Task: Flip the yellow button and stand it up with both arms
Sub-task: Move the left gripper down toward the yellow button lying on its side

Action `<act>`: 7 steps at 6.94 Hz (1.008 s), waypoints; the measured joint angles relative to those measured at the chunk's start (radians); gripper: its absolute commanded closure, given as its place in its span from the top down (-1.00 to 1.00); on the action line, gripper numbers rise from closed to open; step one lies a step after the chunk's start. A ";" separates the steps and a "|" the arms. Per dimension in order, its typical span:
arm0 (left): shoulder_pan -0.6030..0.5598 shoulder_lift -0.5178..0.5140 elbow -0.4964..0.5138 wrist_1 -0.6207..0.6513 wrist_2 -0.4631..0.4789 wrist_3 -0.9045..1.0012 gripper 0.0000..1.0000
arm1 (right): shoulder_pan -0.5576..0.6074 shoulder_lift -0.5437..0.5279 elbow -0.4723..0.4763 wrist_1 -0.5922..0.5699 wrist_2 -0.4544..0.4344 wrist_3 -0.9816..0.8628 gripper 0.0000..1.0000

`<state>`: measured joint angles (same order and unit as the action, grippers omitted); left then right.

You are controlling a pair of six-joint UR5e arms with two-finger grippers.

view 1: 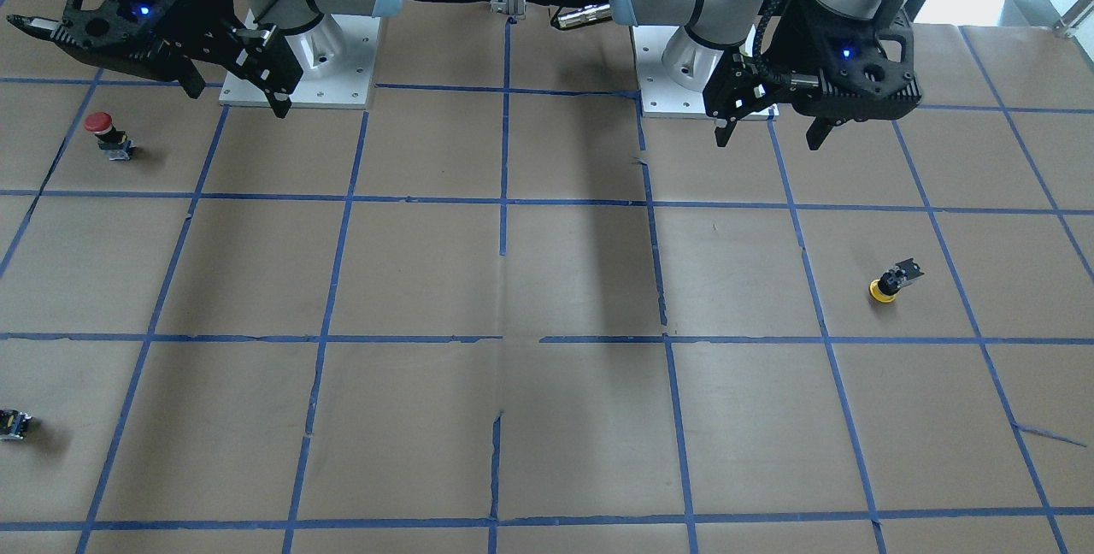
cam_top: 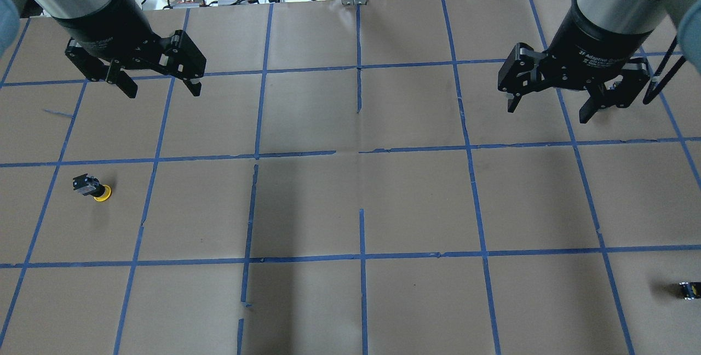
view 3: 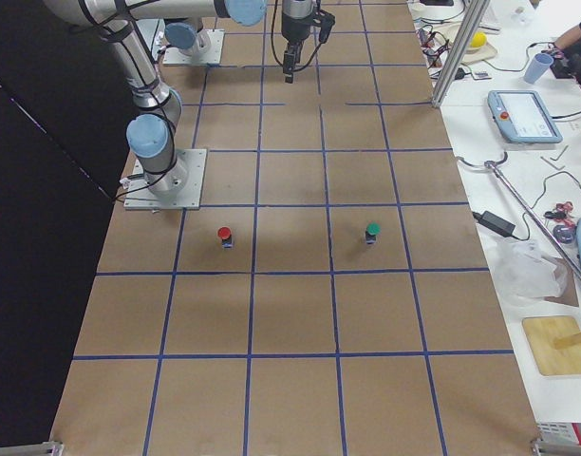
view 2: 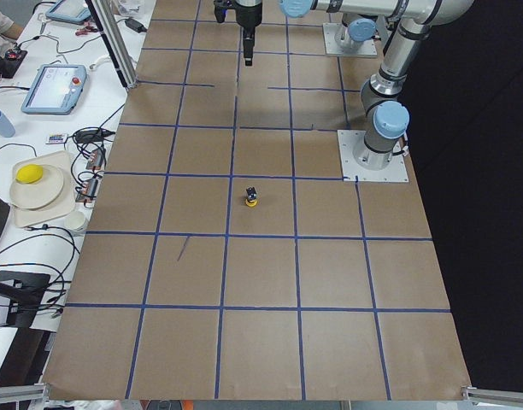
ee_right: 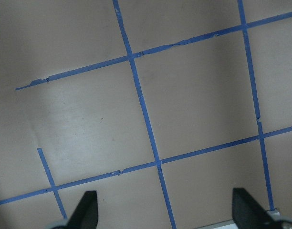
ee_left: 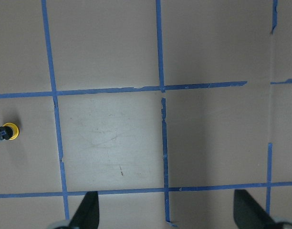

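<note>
Closest to me, at the table's (view 1: 581, 417) operator-side edge on the robot's right, sat a small black-and-green block (view 1: 14, 424), well apart from everything else. The yellow button (view 1: 889, 282) was over on the robot's left, inside one taped square, resting on its yellow cap with the black body and grey contact block up. A red-capped button (view 1: 107, 133) stood far across on the right side. Both arms were held high over the paper, wrists turned so the grippers pointed straight down. The left gripper (view 1: 769, 139) hung with its fingers spread wide and nothing between them, well clear of the yellow button, which showed only at the left edge of its wrist view. The right gripper (view 1: 235, 101) hung the same way, fingers wide apart and empty
</note>
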<state>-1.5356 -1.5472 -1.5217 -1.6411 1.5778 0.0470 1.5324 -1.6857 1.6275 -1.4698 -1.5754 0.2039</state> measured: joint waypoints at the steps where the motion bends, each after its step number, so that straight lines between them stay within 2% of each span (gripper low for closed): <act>1: 0.000 0.000 -0.001 0.000 0.001 -0.002 1.00 | 0.000 0.000 0.000 0.002 0.000 0.000 1.00; 5: 0.028 0.011 -0.025 0.006 -0.002 0.026 0.99 | 0.000 0.000 0.001 0.012 -0.004 0.004 1.00; 7: 0.146 0.009 -0.058 0.019 -0.004 0.122 0.98 | 0.000 0.001 0.001 0.013 -0.009 0.004 1.00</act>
<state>-1.3900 -1.5381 -1.5797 -1.6221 1.5735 0.1687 1.5324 -1.6849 1.6288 -1.4570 -1.5849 0.2076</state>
